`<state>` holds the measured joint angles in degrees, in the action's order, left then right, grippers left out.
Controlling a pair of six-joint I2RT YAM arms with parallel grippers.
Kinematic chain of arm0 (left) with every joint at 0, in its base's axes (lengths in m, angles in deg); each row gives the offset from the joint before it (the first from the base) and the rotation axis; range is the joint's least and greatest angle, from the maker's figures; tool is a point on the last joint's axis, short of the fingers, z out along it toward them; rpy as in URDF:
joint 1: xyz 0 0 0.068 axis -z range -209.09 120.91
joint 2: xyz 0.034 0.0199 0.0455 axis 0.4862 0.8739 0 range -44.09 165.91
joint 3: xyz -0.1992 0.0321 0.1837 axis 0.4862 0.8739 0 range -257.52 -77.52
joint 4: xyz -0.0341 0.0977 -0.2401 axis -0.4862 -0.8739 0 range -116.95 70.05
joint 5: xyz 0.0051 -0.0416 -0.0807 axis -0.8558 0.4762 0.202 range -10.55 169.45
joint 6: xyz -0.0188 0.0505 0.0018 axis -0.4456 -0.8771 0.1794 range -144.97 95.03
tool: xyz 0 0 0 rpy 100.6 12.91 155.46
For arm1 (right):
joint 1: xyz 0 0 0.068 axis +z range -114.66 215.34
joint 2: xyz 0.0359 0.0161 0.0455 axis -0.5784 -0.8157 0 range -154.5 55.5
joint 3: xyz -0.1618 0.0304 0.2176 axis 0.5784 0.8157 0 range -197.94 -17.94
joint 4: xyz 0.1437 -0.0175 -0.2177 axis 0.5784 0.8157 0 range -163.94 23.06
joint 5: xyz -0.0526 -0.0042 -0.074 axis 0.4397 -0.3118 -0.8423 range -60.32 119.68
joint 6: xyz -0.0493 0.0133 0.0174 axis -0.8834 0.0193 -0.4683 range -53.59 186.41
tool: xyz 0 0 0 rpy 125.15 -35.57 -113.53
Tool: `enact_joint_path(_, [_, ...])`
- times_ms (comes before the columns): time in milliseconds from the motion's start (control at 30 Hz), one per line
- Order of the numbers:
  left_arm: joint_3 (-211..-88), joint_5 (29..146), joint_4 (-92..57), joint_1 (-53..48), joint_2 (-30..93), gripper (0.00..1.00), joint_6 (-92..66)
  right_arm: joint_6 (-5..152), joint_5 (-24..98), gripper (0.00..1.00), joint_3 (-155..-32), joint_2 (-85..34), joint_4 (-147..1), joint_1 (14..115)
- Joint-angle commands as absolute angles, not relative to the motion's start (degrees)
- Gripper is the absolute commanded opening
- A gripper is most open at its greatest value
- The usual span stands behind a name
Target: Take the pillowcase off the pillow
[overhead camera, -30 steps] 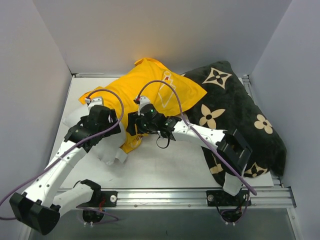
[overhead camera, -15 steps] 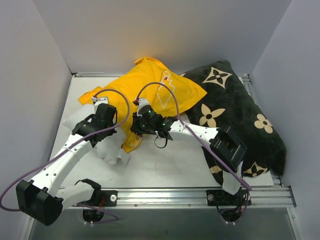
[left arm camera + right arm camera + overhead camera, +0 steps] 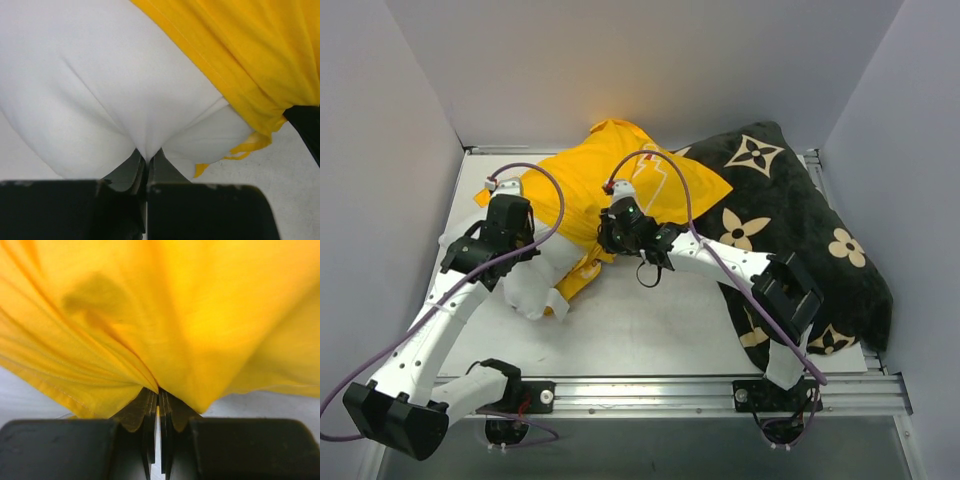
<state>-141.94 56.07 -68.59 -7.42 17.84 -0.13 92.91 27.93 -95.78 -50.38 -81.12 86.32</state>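
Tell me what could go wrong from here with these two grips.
1. The left gripper pinches only a small fold of the pillow; it may slip out if the arms pull apart.
2. The right gripper holds a thin bunch of the pillowcase; it might slide free.
3. The pillowcase reaches the black pillow and could drag it.

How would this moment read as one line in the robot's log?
left gripper: shut on pillow | right gripper: shut on pillowcase | state: pillow partly uncovered
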Motion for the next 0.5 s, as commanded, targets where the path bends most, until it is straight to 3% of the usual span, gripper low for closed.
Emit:
enact_joint_path(0, [-147.3,55.7,-71.5,-12.5,13.6,0.0,-4.7,92.8,18.5,0.0,-97.0,-46.3,-75.7,79.9])
enact_joint_path(467, [-152.0,59.8,-72.4,-20.1,12.2,0.0,-5.8,94.2,14.4,0.0,-91.6,-39.3,-74.2,71.6])
